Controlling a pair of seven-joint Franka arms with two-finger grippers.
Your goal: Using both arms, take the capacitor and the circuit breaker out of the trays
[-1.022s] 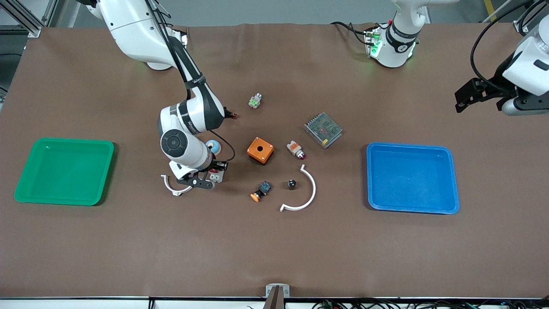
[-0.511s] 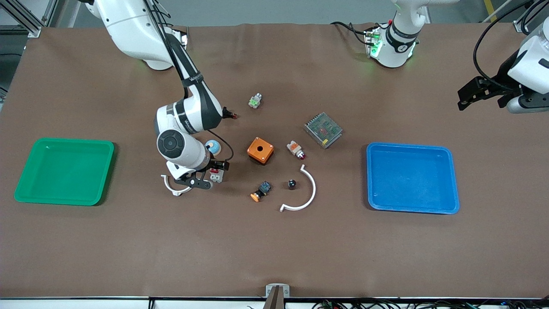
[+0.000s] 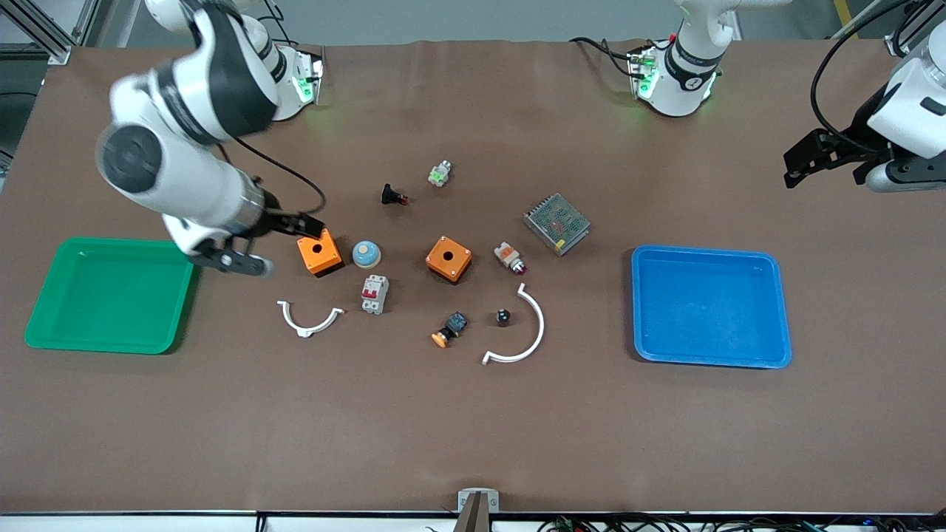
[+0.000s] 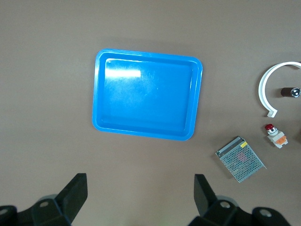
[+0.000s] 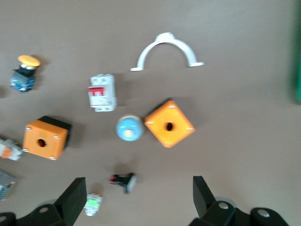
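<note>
Brown worktop, contents as you find them:

- Green tray, at the right arm's end: nothing in it.
- Blue tray, at the left arm's end: nothing in it.
- Circuit breaker: on the worktop, out of both trays, at about five o'clock from the round blue button and just beside the small white clip.
- Capacitor: on the worktop inside the curve of the large white clip, well apart from the blue tray.
- Right gripper: fingers spread, holding nothing, over the worktop between the green tray and an orange box.
- Left gripper: fingers spread, holding nothing, over the worktop at one o'clock from the blue tray; this arm waits.

You may judge both removals done, with nothing left to take out.
</note>
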